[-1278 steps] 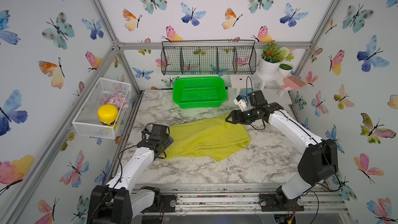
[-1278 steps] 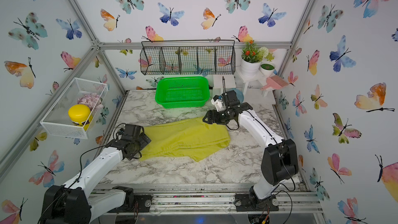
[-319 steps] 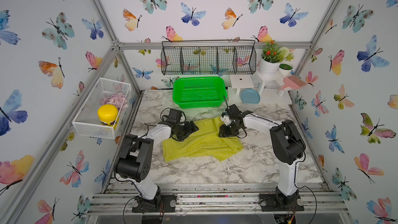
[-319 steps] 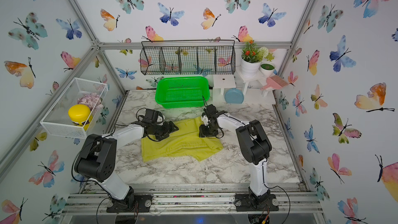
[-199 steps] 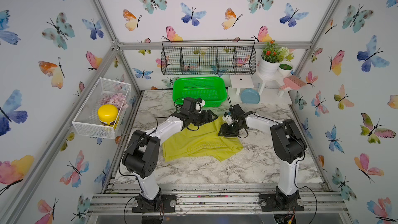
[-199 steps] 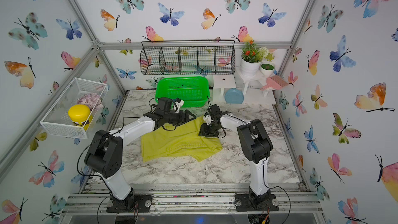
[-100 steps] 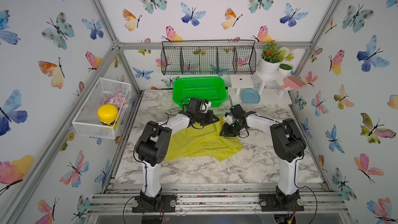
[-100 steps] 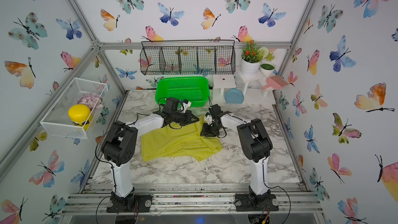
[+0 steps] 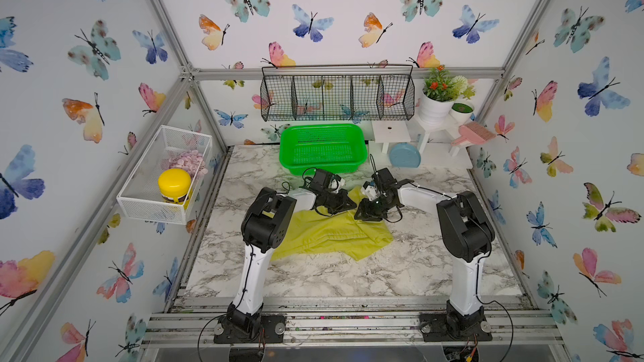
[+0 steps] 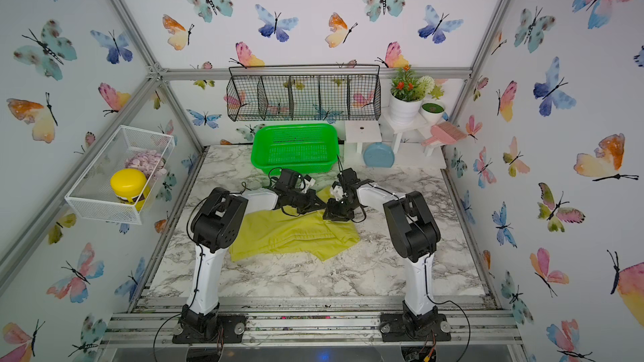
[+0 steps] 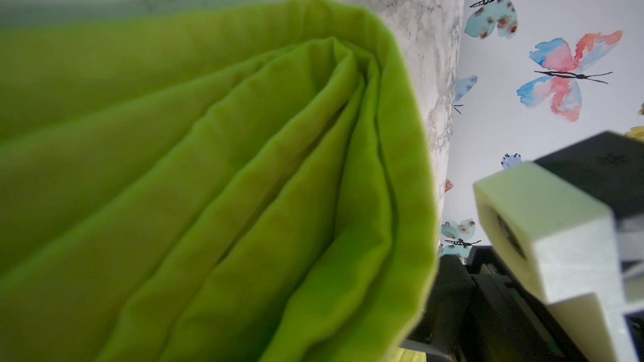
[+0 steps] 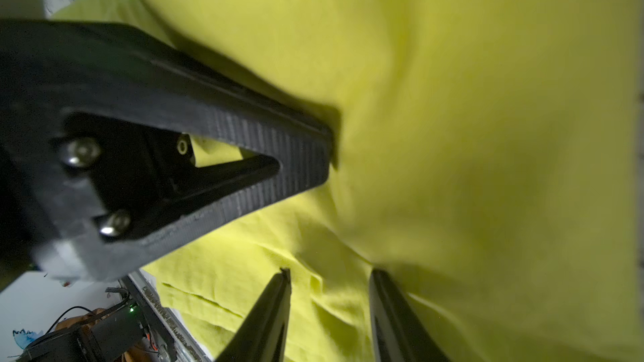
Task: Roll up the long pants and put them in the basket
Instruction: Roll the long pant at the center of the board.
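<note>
We begin with the marble table [image 9: 313,273], where the left pincer [image 9: 348,204] and the right pincer [image 9: 362,215] sit low and just beside each other. The long pants [image 9: 327,235] lie flat on it, spreading from the pincers toward the table's near edge. Their long axis runs side to side, from under the left arm [image 9: 266,217] across to the right pincer's side, and a far corner of cloth rises between the two pincers. The arm covers one end, and we cannot make out a waistband, so we cannot tell which end is which. Above and beyond the pincers hangs a black wire rack [image 9: 336,97] divided into compartments, and the butterfly wallpaper [image 9: 308,26] shows through its mesh. Just beyond the pincers sits the green basket [image 9: 322,148], its perforated floor in plain sight. Well off to the left pincer's outer side, a white wire bin [image 9: 163,172] holds a yellow-lidded jar [image 9: 174,184] and a heap of pale pink pieces [image 9: 188,161] that we cannot identify. In the right wrist view the left pincer is closed, its tip nipping a fold of the cloth. In the left wrist view gathered folds fill most of the frame and hide its fingers. The right pincer has its fingers apart, open over the fabric.
</note>
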`<act>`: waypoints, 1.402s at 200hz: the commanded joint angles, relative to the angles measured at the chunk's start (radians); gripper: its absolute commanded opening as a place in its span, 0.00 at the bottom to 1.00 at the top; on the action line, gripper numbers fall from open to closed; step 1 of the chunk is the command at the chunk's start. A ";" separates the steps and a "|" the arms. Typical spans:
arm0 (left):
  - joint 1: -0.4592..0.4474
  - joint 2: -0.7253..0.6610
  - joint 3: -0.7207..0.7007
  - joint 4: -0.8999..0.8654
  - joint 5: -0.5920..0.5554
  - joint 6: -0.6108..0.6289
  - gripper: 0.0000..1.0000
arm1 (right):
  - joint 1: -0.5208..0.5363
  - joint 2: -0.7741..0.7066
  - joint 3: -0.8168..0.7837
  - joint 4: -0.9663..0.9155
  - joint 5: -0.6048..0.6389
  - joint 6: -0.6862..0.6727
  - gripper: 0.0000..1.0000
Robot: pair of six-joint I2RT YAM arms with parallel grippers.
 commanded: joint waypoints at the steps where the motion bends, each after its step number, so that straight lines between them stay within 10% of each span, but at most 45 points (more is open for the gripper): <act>1: 0.020 0.071 0.053 -0.019 -0.015 0.010 0.00 | 0.009 -0.042 -0.027 -0.103 0.041 -0.028 0.45; 44: 0.027 0.072 0.040 -0.027 -0.019 0.019 0.00 | -0.126 -0.212 -0.034 -0.135 0.052 -0.020 0.57; 91: 0.028 0.064 -0.010 -0.033 -0.027 0.032 0.00 | -0.313 -0.061 -0.013 -0.126 -0.095 -0.085 0.62; 230: 0.039 0.113 0.053 -0.097 -0.014 0.071 0.00 | -0.191 0.248 0.029 -0.175 -0.374 -0.327 0.60; 280: 0.042 0.109 0.050 -0.100 -0.015 0.079 0.00 | -0.144 0.297 0.069 -0.177 -0.348 -0.335 0.20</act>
